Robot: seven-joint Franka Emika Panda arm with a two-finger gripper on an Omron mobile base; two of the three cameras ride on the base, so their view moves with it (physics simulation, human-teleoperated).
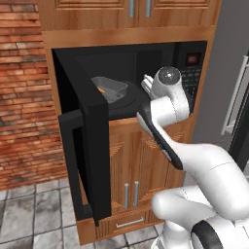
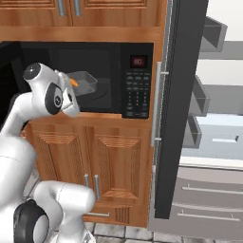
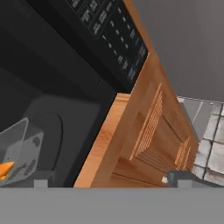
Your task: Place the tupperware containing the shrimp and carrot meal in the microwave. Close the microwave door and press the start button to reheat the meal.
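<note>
The microwave (image 1: 190,73) is built into wooden cabinetry, and the microwave door (image 1: 90,146) is swung wide open to the left. Inside, on the dark turntable, sits the tupperware (image 1: 111,89) with the orange shrimp and carrot meal (image 1: 101,89) in it. From the other side the tupperware (image 2: 85,81) stands left of the keypad (image 2: 137,95). My gripper (image 1: 146,83) hangs just outside the cavity's front, to the right of the tub and apart from it. In the hand view the gripper (image 3: 113,179) is open and holds nothing, with the tupperware (image 3: 19,151) at lower left.
An open grey fridge door (image 2: 182,109) stands right of the microwave, with shelf bins (image 2: 204,99) behind it. Wooden cabinet doors (image 1: 131,165) lie below the microwave. A brick wall (image 1: 24,97) is at the left, above a tiled floor (image 1: 29,214).
</note>
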